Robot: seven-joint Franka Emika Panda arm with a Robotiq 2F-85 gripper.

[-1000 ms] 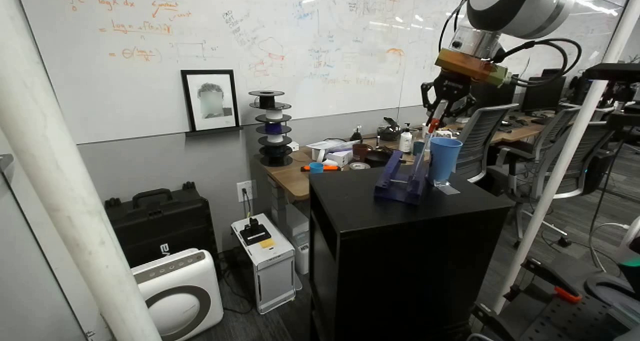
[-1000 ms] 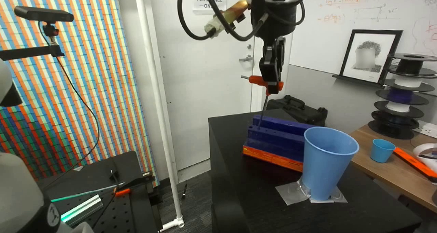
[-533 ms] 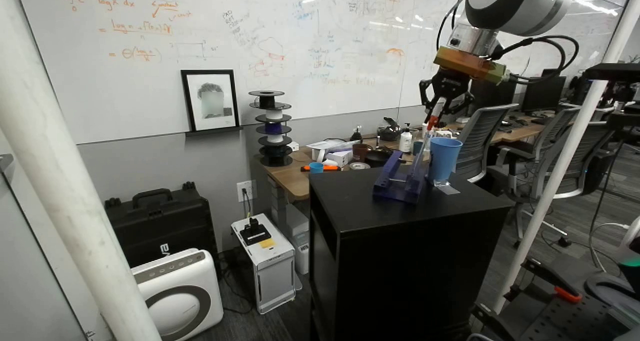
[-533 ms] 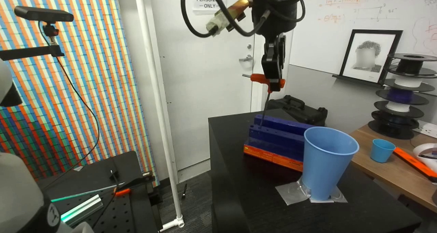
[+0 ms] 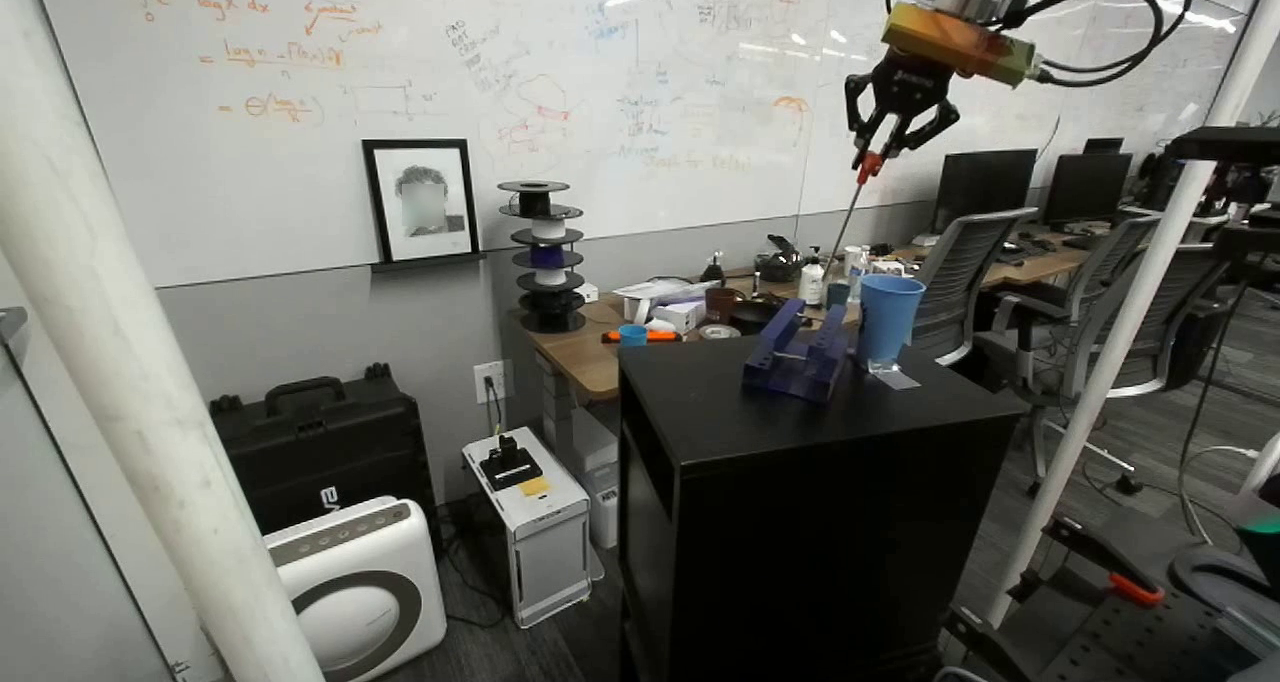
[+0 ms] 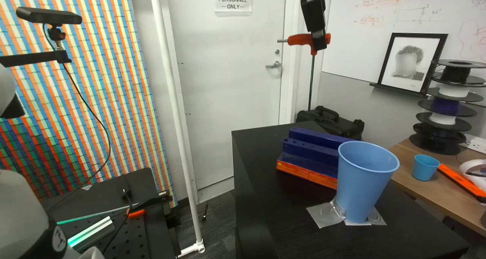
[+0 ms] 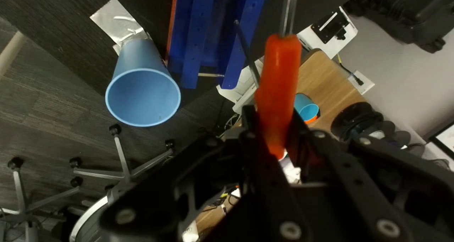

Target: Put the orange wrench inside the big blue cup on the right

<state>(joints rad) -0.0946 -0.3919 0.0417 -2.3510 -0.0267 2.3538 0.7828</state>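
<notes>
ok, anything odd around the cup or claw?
Tape at the base of the cup is crumpled and splayed, looking makeshift. The wrench slants from the claw in an exterior view. No visible spill.

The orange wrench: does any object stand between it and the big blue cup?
Nothing visible does. The claw holds the orange wrench above the blue rack; the big blue cup beside that rack stands uncovered.

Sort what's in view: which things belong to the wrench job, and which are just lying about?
For the job:
wrench, held in the fingers
big cup, upright on the cabinet
blue rack, beside the big cup

Just lying about:
small blue cup, on the desk
spools, stacked on the desk
black case
</notes>
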